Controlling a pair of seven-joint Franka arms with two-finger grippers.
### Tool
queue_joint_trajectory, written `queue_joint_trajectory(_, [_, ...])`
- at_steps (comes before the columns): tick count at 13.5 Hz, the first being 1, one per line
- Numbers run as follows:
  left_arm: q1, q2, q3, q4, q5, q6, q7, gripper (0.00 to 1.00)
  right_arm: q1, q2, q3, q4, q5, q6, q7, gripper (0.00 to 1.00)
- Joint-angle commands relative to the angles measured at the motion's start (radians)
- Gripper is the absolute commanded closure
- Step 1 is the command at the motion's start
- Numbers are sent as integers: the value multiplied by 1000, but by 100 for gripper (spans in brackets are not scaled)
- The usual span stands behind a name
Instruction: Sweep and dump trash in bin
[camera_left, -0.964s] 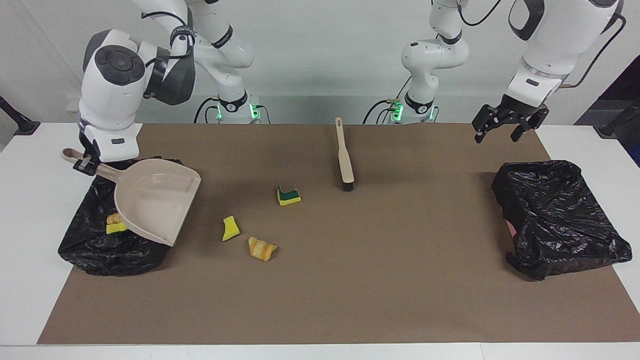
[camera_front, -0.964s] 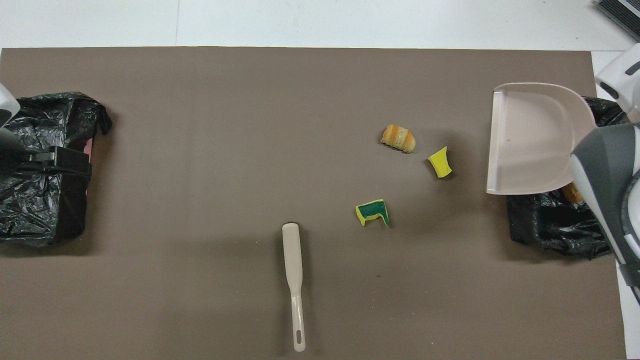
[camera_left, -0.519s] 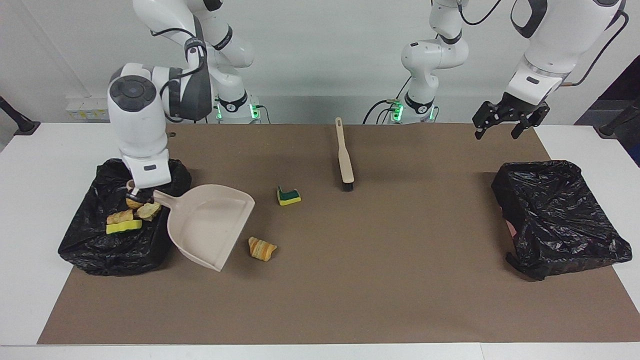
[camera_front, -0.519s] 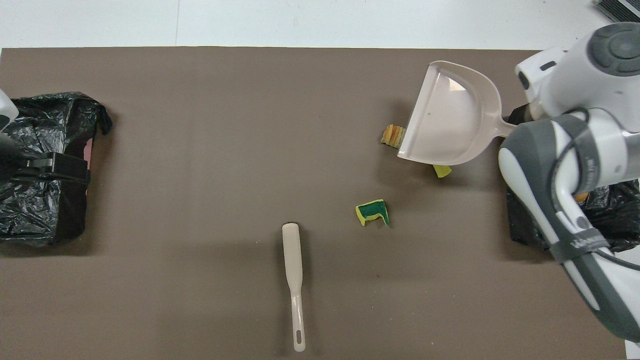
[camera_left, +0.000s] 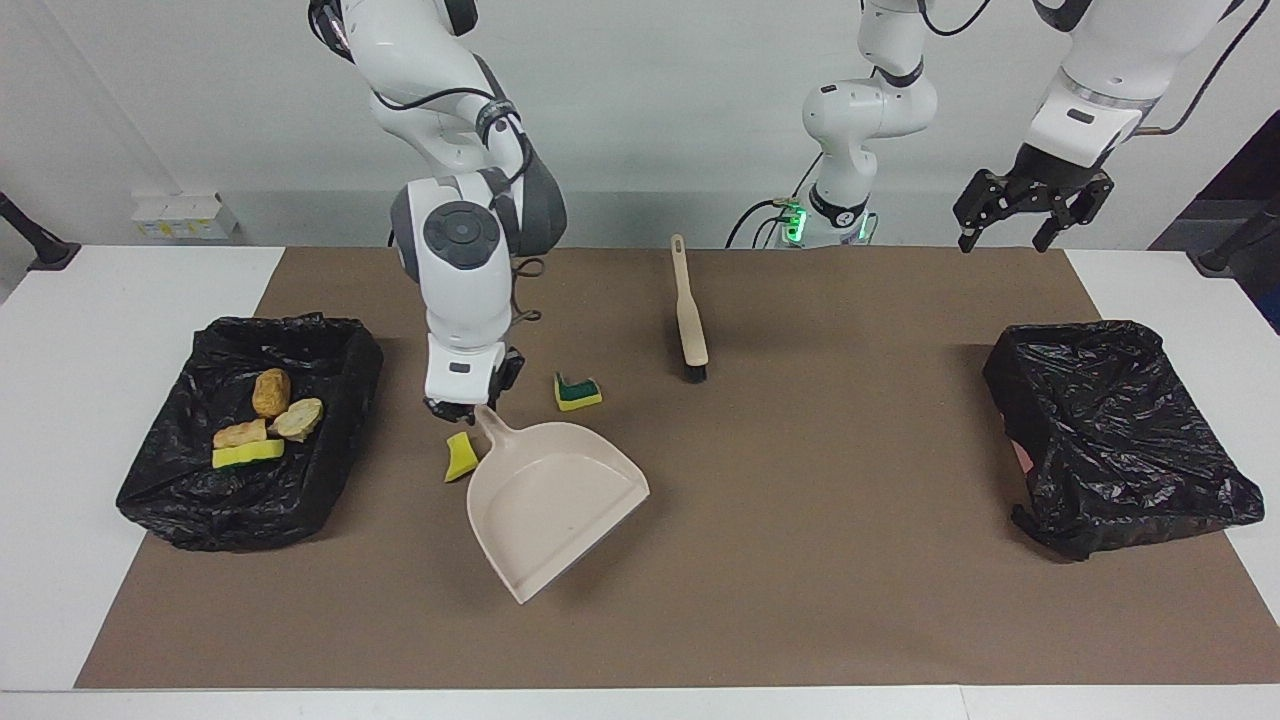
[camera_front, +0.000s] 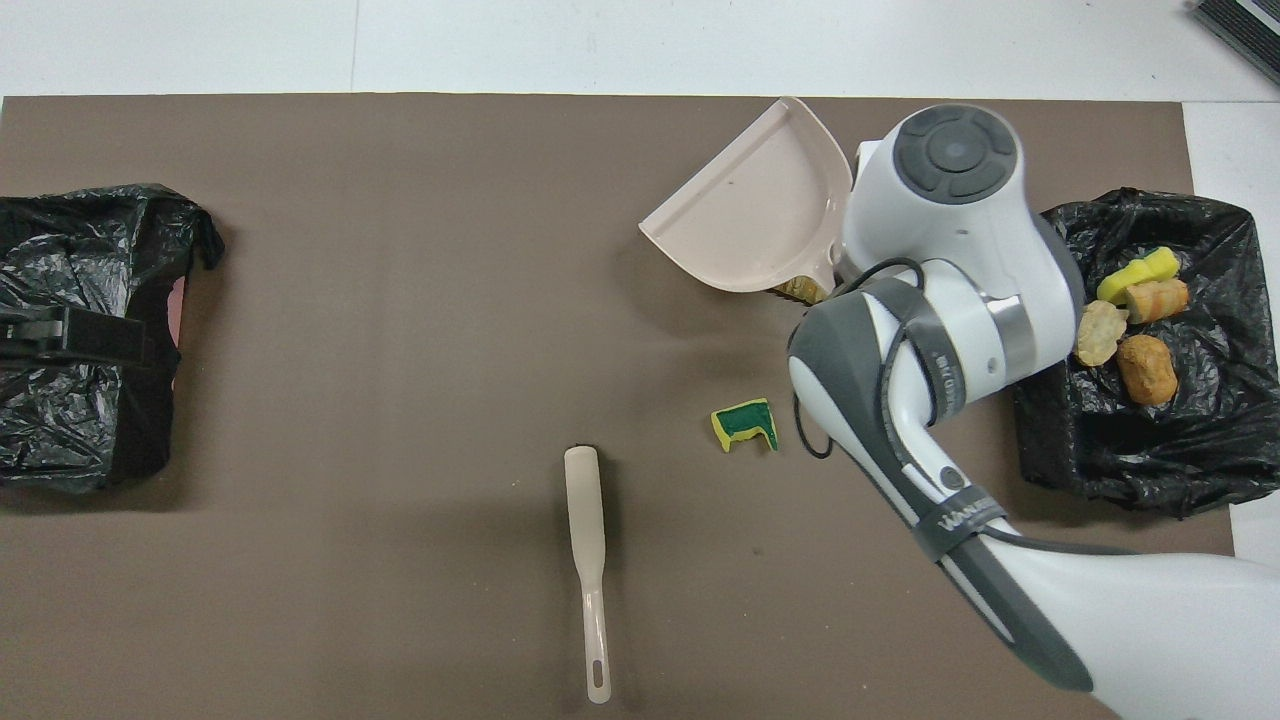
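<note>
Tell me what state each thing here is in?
Dustpan: empty, held by its handle in the right hand.
Brush: lying flat, untouched.
Bin at the right arm's end: holds four scraps.
Other bin: bag crumpled.
Left hand: open, raised, waiting.

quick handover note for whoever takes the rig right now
Right tool: shut on the dustpan handle, pan over the mat mid-table.
Left tool: open, waiting above the mat's edge near its bin.
Done: four scraps lie in the bin at the right arm's end.
Left: yellow scrap, green-topped sponge bit and a bread chunk beside the pan. Brush lies untouched.
</note>
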Motion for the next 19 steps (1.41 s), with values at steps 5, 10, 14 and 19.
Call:
queue_joint_trajectory(5, [10, -9, -2, -3, -13, 2, 21, 0, 152, 163, -4, 163, 139, 40, 665, 100])
queue_joint_trajectory(10, [9, -6, -2, -4, -13, 9, 22, 0, 203, 280, 10, 277, 257, 9, 758, 100])
queue_joint_trajectory(14, [6, 37, -4, 2, -18, 174, 19, 0, 220, 315, 10, 270, 279, 80, 761, 52])
queue_joint_trajectory(19, [-10, 124, -17, 14, -20, 239, 2, 0, 220, 263, 10, 255, 279, 128, 753, 0])
